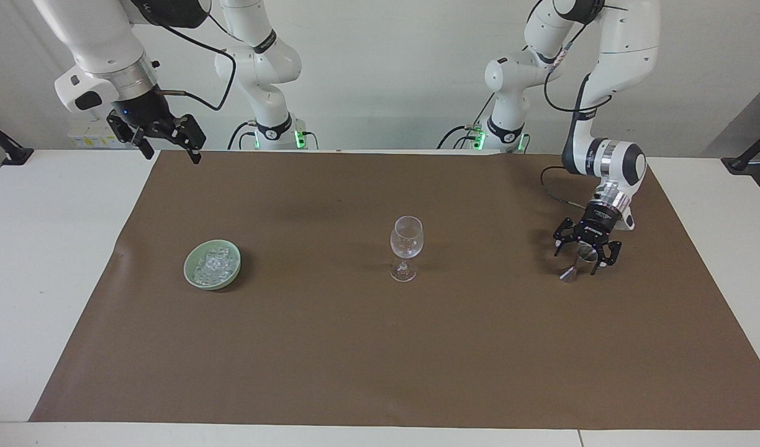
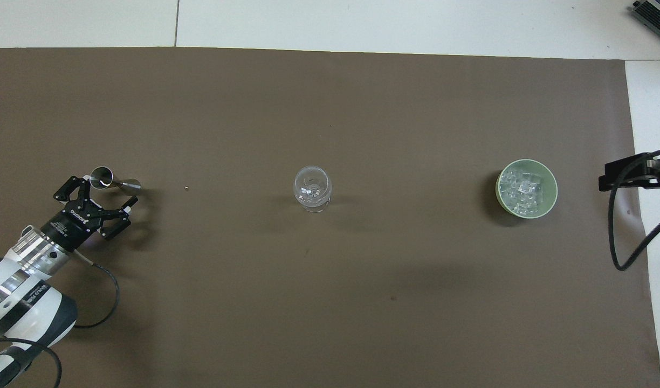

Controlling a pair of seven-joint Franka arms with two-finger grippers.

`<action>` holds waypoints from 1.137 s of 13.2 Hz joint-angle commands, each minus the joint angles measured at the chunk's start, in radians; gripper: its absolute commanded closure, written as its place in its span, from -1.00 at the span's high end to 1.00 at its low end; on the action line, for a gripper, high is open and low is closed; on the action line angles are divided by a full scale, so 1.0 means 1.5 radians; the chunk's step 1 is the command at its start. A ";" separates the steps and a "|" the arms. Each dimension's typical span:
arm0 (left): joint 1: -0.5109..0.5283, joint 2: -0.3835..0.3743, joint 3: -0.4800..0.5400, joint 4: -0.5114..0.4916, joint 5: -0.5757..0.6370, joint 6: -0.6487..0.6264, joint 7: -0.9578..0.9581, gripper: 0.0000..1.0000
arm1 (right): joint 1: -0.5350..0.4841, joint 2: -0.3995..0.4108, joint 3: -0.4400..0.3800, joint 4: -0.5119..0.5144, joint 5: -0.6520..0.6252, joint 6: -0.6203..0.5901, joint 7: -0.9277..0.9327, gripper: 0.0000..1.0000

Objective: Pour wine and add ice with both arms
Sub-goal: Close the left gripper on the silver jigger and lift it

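Looking across the brown mat (image 1: 380, 347), you've got loads of bare room between the wine glass (image 1: 406, 246) in the middle and either end. Your left arm bends down steeply toward its end of the table, left gripper (image 1: 586, 255) spread wide around the small metal jigger (image 1: 577, 261), fingers either side, not pinching it. Your right arm waits, right gripper (image 1: 167, 148) up high by the mat's edge, also spread, holding nothing. The ice (image 1: 213, 264) sits in the green bowl (image 1: 196, 257) toward the right arm's end.
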 commanded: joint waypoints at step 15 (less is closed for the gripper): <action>-0.011 -0.018 0.003 -0.023 -0.094 0.022 0.011 0.58 | -0.001 -0.013 0.002 -0.012 0.010 -0.003 0.007 1.00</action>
